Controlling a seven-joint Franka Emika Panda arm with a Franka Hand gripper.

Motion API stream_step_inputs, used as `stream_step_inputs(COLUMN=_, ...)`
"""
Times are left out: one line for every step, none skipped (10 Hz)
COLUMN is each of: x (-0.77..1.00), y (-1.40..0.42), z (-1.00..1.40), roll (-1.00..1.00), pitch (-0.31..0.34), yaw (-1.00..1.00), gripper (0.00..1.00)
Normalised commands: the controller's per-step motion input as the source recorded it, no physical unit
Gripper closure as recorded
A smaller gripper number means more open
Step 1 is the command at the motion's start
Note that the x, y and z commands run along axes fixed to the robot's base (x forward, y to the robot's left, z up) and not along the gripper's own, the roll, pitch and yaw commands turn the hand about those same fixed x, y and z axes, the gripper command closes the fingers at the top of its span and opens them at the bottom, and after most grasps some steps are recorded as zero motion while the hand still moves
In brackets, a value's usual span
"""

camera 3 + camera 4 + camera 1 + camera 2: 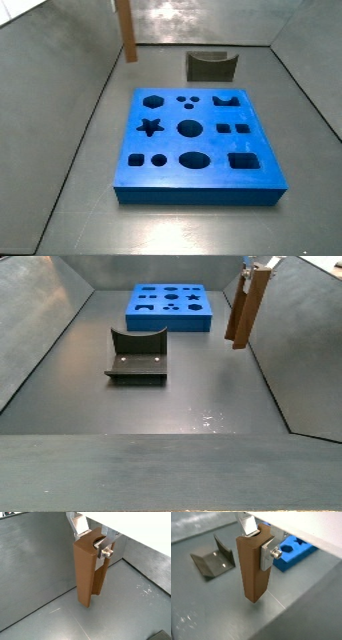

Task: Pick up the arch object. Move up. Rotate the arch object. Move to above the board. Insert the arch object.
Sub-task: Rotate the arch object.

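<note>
Arch object clamped in gripper, upright, top cut off in side views.

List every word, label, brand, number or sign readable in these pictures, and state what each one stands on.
None: no view shows any readable text.
The arch object, held upright in the gripper above the floor, is plain orange-brown.
The board carries only shaped cut-out holes, no lettering.
The fixture is bare dark metal.
</note>
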Motion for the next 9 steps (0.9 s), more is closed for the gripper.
stream_step_inputs(x=1.00, y=0.05, z=0.96, roll=0.00, pitch=0.010, yaw=0.00, gripper=1.00)
stream_step_inputs(x=0.86, y=0.03, z=0.82, roll=-0.01, pitch=0.083, yaw=0.00, gripper=1.00)
stream_step_inputs(x=0.69, y=0.01, z=0.63, roll=-0.01, pitch=0.100, yaw=0.00, gripper=1.00)
stream_step_inputs(x=0.48, y=0.00, z=0.36, roll=-0.02, pitch=0.110, yaw=0.01, gripper=1.00)
stream_step_inputs(x=0.38, y=0.00, z=0.22, roll=-0.02, pitch=0.114, yaw=0.01, gripper=1.00)
stream_step_inputs(x=0.23, y=0.00, z=0.03, roll=-0.02, pitch=0.103, yaw=0.01, gripper=1.00)
stream_step_inputs(x=0.00, y=0.00, z=0.00, roll=-0.06, pitch=0.278, yaw=-0.15, gripper=1.00)
stream_step_inputs(x=-0.10, y=0.00, z=0.02, roll=-0.05, pitch=0.250, yaw=-0.14, gripper=1.00)
stream_step_inputs(x=-0.08, y=0.01, z=0.02, roll=-0.05, pitch=0.212, yaw=-0.11, gripper=1.00)
